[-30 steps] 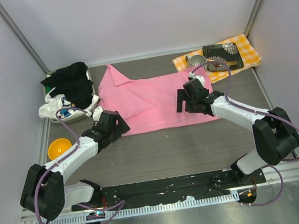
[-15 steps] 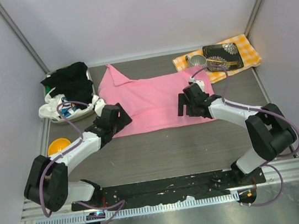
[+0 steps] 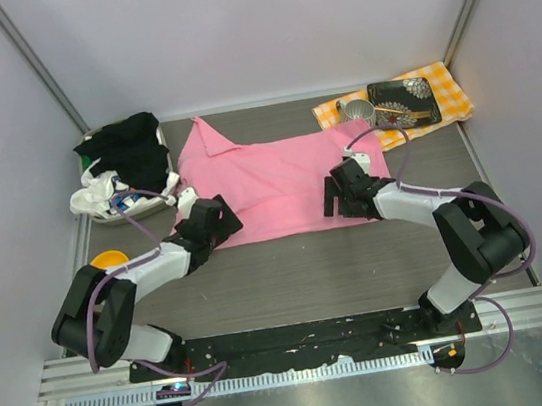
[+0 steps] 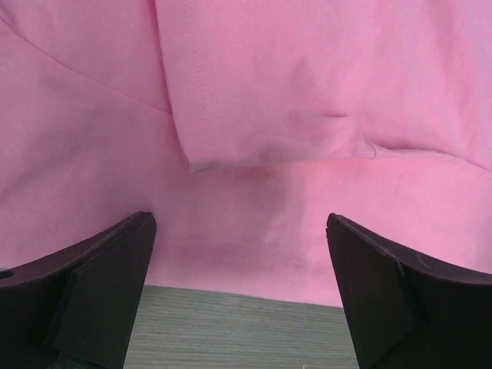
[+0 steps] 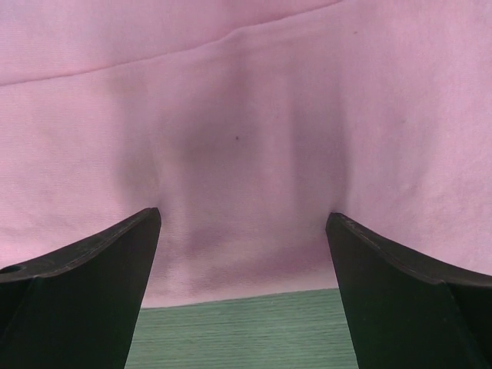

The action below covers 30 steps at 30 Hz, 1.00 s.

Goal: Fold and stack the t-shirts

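Note:
A pink t-shirt (image 3: 277,177) lies spread flat on the grey table, one sleeve pointing to the far left. My left gripper (image 3: 221,218) is open, low at the shirt's near-left hem; in the left wrist view (image 4: 240,223) the pink hem (image 4: 254,261) runs between the fingers with bare table below. My right gripper (image 3: 342,188) is open at the near-right hem; in the right wrist view (image 5: 242,219) pink cloth (image 5: 246,154) fills the gap between the fingers. Neither holds the cloth. More shirts, black and white, lie in a heap (image 3: 129,162) at the far left.
An orange bowl (image 3: 107,260) sits by the left arm. A yellow checked cloth (image 3: 437,89) at the far right carries a dark tray (image 3: 403,102) and a metal cup (image 3: 359,112). White walls enclose the table on three sides.
The left gripper shifted a little at the shirt's near edge and the right one dropped low to the hem. The shirt itself has not visibly moved.

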### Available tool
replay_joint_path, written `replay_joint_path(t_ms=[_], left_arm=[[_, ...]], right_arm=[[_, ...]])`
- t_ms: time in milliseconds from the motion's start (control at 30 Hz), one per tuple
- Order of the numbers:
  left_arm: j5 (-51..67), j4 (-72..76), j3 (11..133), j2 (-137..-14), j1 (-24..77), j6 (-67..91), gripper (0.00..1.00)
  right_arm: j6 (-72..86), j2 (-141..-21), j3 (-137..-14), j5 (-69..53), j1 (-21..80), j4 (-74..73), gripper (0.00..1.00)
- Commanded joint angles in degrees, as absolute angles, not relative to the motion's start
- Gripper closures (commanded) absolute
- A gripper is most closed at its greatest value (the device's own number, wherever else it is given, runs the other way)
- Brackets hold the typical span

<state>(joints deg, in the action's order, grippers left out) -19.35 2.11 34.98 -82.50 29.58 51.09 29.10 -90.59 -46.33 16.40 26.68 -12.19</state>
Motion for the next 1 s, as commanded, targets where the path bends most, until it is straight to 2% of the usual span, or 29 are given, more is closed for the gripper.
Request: replay_joint_path(t_ms=[0, 267, 533, 800, 967], left_arm=[[-21.5, -1.8, 31.1, -77.8, 31.4, 53.5, 0.01], [-24.0, -12.1, 25.0, -65.4, 36.2, 59.0, 0.01], [-29.0, -24.0, 23.5, -53.9, 44.7, 66.6, 0.02], [-35.4, -31.3, 24.5, -50.0, 56.0, 75.1, 0.02], [-37.8, -35.0, 37.2, -52.3, 56.2, 69.5, 0.01]], right_arm=[[32.4, -89.5, -42.4, 16.4, 27.0, -13.2, 0.04], [40.8, -82.9, -38.4, 17.9, 29.9, -20.9, 0.05], [49.5, -70.3, -27.0, 19.5, 36.3, -23.2, 0.05], [51.4, -63.7, -31.9, 28.6, 43.1, -32.9, 0.05], [39.5, -70.5, -46.9, 30.1, 46.0, -31.6, 0.05]])
